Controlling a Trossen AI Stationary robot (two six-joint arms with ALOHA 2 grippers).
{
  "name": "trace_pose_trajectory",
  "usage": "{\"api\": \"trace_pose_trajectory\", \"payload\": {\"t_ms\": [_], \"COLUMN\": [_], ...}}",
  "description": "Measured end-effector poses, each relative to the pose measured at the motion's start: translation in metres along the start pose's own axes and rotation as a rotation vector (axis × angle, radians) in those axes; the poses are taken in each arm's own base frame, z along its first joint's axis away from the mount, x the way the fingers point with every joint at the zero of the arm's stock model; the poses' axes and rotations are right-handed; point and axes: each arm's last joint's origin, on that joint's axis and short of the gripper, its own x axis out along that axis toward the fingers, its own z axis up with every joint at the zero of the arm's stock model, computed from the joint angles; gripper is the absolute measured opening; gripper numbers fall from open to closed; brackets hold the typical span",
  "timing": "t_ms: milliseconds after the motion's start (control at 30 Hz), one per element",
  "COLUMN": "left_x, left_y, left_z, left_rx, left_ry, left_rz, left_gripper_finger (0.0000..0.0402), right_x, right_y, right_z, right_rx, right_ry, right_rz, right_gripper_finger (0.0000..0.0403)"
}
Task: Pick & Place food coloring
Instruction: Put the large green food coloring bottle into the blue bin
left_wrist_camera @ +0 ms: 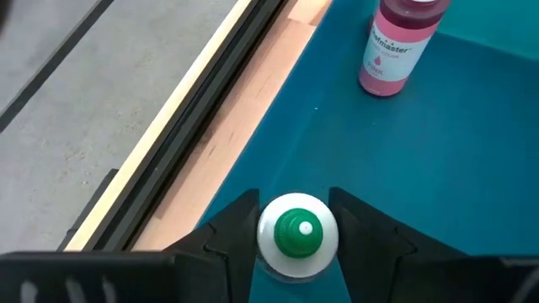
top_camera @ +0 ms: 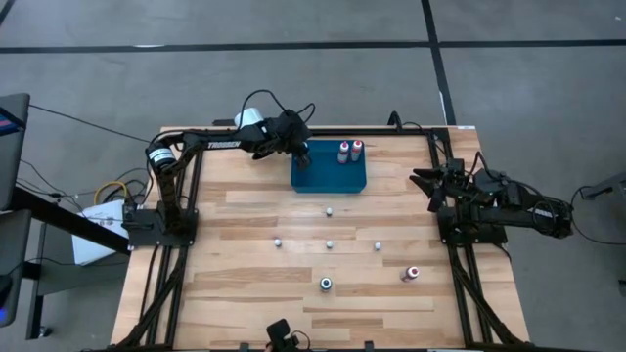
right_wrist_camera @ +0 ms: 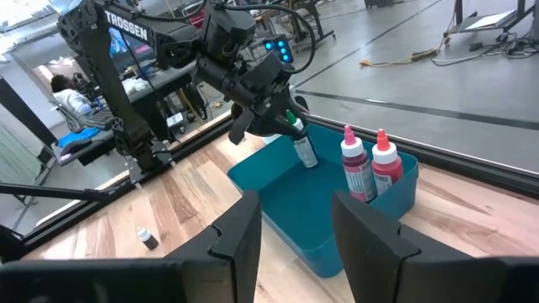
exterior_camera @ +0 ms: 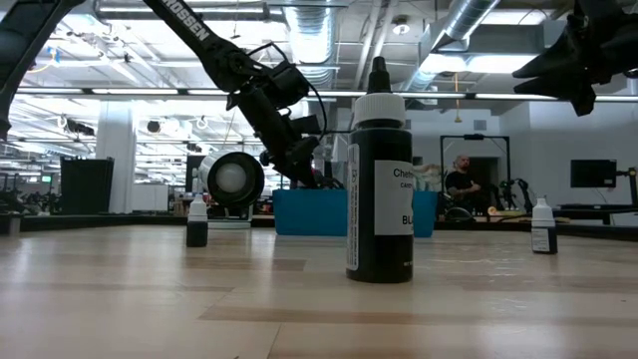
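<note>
Two red bottles (top_camera: 349, 152) are seen in the blue tray (top_camera: 329, 179) at upper centre, the left gripper (top_camera: 300, 150) positioned over its left corner.

High view: I look straight down on the blue tray (top_camera: 329, 177) from well above.
Low view: I sit at tabletop level, facing the tray (exterior_camera: 289, 213) from across the table.
Left wrist: I'm close above the tray floor (left_wrist_camera: 438, 168).
Right wrist: I face the tray (right_wrist_camera: 324, 210) from farther off, obliquely.
Shared: all four see the tray.

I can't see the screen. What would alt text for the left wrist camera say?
The left gripper holds a green-capped bottle between its dark fingers over the blue tray. A pink bottle stands upright farther in the tray, with the wooden table edge alongside.
</note>
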Motion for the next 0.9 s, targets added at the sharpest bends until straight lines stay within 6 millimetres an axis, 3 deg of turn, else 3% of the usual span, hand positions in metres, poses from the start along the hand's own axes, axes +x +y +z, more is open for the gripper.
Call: {"api": "trace_pose_trajectory", "payload": {"t_ms": [900], "left_x": [-0.0003], "left_y": [0.0016], "left_z": [-0.0002], "left_rx": [-0.055], "left_ry": [0.008], "left_rz": [0.080], "left_gripper_finger": [0.0133], "right_x": [0.0000], "right_y": [0.0002], "right_z": [-0.0001], "right_rx": [0.000], "right_ry": [0.003], "right_rz": [0.006], "right_gripper_finger": [0.0133]}}
